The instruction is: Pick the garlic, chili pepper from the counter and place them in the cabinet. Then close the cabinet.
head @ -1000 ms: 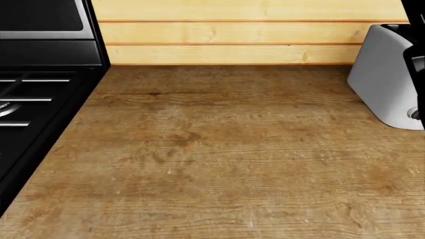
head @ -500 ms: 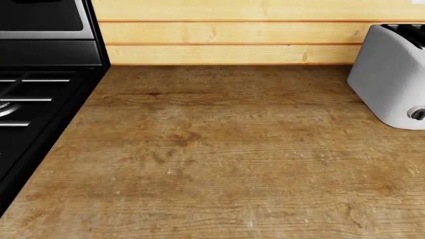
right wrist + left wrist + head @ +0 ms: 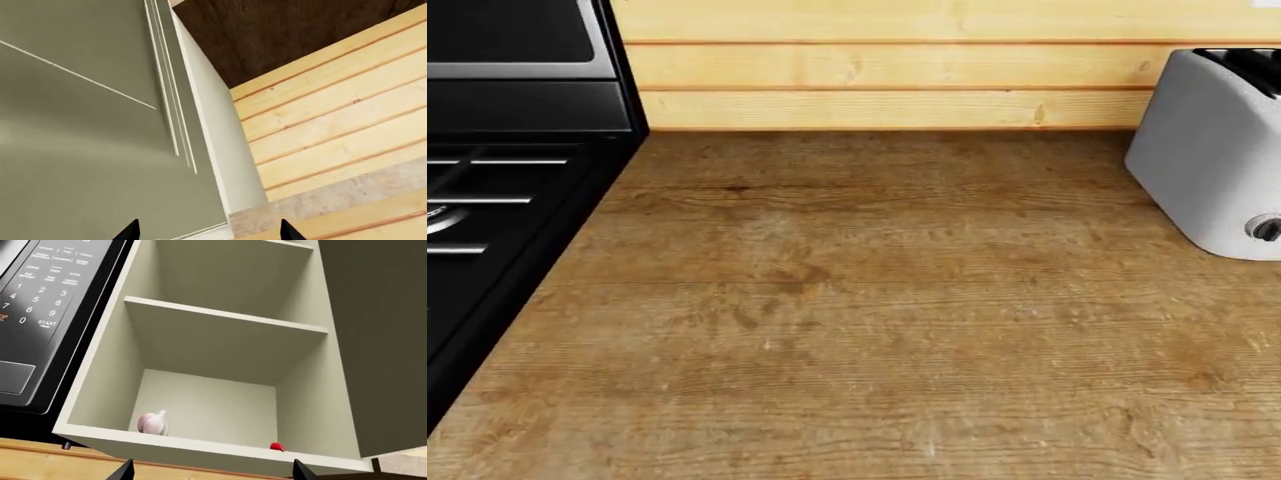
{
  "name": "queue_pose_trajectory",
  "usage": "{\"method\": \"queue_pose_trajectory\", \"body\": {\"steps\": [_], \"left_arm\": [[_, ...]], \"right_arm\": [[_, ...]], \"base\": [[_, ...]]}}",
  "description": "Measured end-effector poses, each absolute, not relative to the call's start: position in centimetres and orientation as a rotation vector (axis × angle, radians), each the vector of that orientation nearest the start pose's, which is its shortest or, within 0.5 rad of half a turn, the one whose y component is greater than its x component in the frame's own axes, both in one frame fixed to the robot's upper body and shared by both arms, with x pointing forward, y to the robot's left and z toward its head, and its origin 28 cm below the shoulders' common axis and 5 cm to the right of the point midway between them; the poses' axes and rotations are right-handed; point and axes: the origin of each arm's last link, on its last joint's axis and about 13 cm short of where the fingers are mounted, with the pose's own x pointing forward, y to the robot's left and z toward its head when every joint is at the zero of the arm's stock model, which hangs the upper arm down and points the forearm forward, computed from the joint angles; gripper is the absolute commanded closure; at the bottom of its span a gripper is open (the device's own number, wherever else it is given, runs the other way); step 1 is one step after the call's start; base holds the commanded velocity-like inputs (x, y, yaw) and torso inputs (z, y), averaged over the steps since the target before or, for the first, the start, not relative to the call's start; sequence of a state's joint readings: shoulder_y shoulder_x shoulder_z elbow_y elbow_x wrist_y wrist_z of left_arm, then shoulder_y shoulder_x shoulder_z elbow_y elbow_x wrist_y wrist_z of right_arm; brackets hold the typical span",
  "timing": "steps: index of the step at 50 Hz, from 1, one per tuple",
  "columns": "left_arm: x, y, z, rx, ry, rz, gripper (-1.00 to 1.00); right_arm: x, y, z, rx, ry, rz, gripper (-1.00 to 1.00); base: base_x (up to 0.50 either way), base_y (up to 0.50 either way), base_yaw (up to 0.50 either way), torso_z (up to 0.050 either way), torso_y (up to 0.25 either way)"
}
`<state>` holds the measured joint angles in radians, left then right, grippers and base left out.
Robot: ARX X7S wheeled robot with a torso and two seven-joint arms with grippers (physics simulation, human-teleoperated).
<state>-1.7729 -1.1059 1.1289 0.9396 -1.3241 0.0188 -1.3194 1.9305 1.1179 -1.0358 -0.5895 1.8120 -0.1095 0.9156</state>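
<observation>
In the left wrist view the cabinet (image 3: 200, 335) stands open, its grey-green door (image 3: 380, 340) swung out to one side. The white garlic (image 3: 152, 423) rests on the lowest shelf near one wall. The red chili pepper (image 3: 277, 446) lies on the same shelf near the front edge, by the other wall. My left gripper (image 3: 212, 472) is open below the cabinet's front edge, only its two black fingertips (image 3: 123, 472) showing, nothing between them. My right gripper (image 3: 208, 231) is open and empty, close to the outer face of the cabinet door (image 3: 87, 125). The brown counter (image 3: 868, 310) fills the head view, with neither gripper in it.
A black microwave (image 3: 40, 315) with a keypad sits beside the cabinet. A black stove (image 3: 494, 200) borders the counter's left. A white toaster (image 3: 1214, 150) stands at the back right against the pale wooden wall planks (image 3: 894, 70).
A dark arm part that covered the toaster's right side a second ago has left the head view. The counter is unchanged.
</observation>
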Motion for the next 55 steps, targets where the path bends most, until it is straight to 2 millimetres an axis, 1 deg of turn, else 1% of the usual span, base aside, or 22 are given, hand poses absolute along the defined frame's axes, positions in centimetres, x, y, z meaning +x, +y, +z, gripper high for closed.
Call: {"method": "queue_pose_trajectory", "body": {"steps": [10,15,24,36,47,55], "left_arm": [[14.1,20.9,35.3,-0.146,-0.850,-0.069,-1.00],[14.0,21.0,35.3,-0.148,-0.852,-0.068,-1.00],[13.9,21.2,35.3,-0.156,-0.855,-0.062,-1.00],[13.9,21.6,35.2,-0.169,-0.858,-0.051,-1.00],[13.7,22.0,35.3,-0.176,-0.863,-0.036,-1.00],[13.6,22.3,35.3,-0.180,-0.868,-0.026,-1.00]], "right_arm": [[15.3,-13.2,44.7,0.414,-0.738,0.289,-1.00],[15.6,-12.7,45.6,0.401,-0.735,0.306,-1.00],[17.8,-11.1,47.4,0.321,-0.707,0.322,-1.00],[21.1,-8.6,49.3,0.157,-0.667,0.311,-1.00],[23.1,-6.2,50.6,-0.003,-0.657,0.307,-1.00],[24.1,-4.7,51.2,-0.096,-0.651,0.287,-1.00]], "base": [[0.00,0.00,0.00,0.000,0.000],[0.00,0.00,0.00,0.000,0.000],[0.00,0.00,0.00,0.000,0.000],[0.00,0.00,0.00,0.000,0.000],[0.00,0.00,0.00,0.001,0.000],[0.00,0.00,0.00,0.000,0.000]]}}
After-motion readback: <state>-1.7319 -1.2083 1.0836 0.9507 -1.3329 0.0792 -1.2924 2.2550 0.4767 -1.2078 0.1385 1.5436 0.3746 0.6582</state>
